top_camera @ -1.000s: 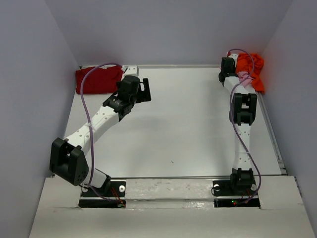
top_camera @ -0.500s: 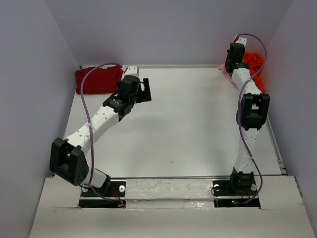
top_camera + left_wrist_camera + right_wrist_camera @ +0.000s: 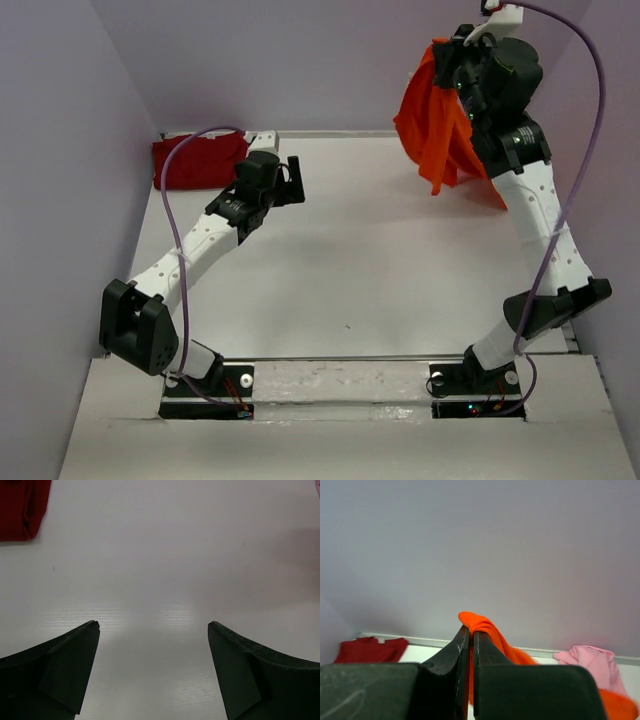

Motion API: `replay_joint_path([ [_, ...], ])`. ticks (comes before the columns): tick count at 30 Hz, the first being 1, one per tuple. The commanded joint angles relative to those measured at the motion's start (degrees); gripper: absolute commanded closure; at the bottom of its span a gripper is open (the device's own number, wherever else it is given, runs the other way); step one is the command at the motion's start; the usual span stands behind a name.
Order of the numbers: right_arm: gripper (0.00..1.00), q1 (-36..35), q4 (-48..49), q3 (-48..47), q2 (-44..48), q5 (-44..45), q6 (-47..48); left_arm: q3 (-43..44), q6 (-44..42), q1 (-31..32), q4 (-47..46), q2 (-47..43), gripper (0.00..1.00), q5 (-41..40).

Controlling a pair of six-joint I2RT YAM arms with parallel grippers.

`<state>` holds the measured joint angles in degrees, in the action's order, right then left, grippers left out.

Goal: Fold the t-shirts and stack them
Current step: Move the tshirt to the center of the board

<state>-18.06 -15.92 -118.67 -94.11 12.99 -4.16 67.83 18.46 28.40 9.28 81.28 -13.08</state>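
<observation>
Surface (image 3: 380,260) has our dark red shirt (image 3: 195,165) looking folded; right hand (image 3: 471,632) pinches orange shirt (image 3: 430,120) aloft, left hand (image 3: 152,624) spread, pink shirt (image 3: 590,661) pending.

No readable text — no labels, no numbers.

Setting: robotics lab test cell.
Evidence: bare white table (image 3: 380,270), plain enclosing walls (image 3: 300,60), exposed purple cable (image 3: 172,215).
</observation>
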Motion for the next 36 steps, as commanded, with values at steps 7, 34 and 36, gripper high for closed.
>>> replay_joint_path([
  [7, 1.00, -1.4, -11.8, -12.8, 3.2, -16.2, -6.6, -0.9, -0.6, -0.2, -2.1, -3.0, 0.01, -1.4],
  [34, 1.00, -1.4, -10.3, 53.8, 21.9, 11.8, -11.9, -0.7, -1.1, -0.2, -1.7, -3.1, 0.01, -2.0],
  [36, 1.00, -1.4, -10.3, 55.1, 22.2, 11.3, -12.5, -0.7, -1.1, -0.1, -1.7, -2.9, 0.01, -2.0],
])
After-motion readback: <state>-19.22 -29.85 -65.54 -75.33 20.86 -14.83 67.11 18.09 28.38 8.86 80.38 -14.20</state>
